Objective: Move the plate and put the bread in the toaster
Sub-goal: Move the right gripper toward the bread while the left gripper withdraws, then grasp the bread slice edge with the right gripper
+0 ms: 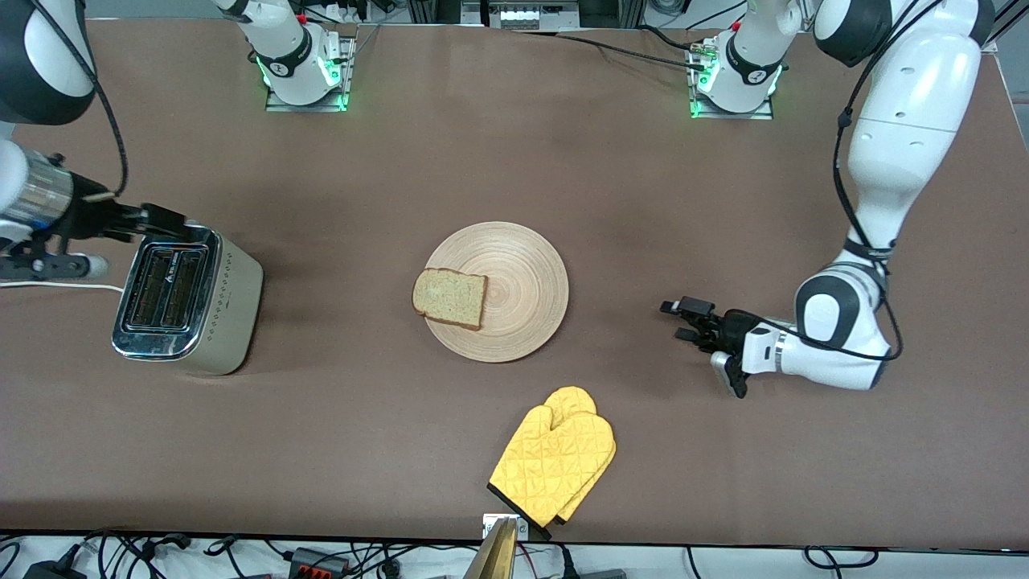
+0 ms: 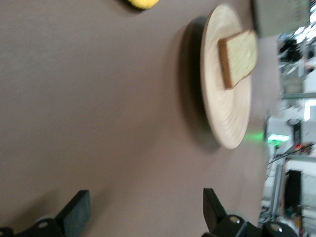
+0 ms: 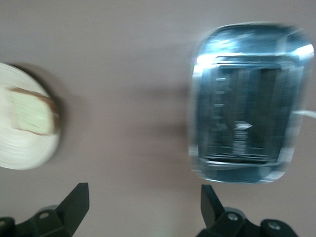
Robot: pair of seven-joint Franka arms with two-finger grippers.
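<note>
The wooden plate [image 1: 522, 273] lies at the table's middle. The bread [image 1: 450, 297] rests on its edge toward the right arm's end. The toaster [image 1: 189, 301] stands at that end, slots up. My left gripper [image 1: 679, 320] hovers low over bare table beside the plate, toward the left arm's end, open and holding nothing. The left wrist view shows its gripper [image 2: 143, 210] wide apart, aimed at the plate [image 2: 227, 113] and bread [image 2: 239, 57]. My right gripper [image 1: 161, 221] hangs open over the toaster's edge nearest the bases. In the right wrist view that gripper [image 3: 143, 205] is empty, with the toaster [image 3: 247, 98], plate [image 3: 19, 153] and bread [image 3: 32, 113] below.
A yellow oven mitt [image 1: 555, 462] lies near the table's front edge, nearer to the camera than the plate. The toaster's white cord [image 1: 56, 285] runs off the right arm's end of the table. Both arm bases stand along the edge farthest from the camera.
</note>
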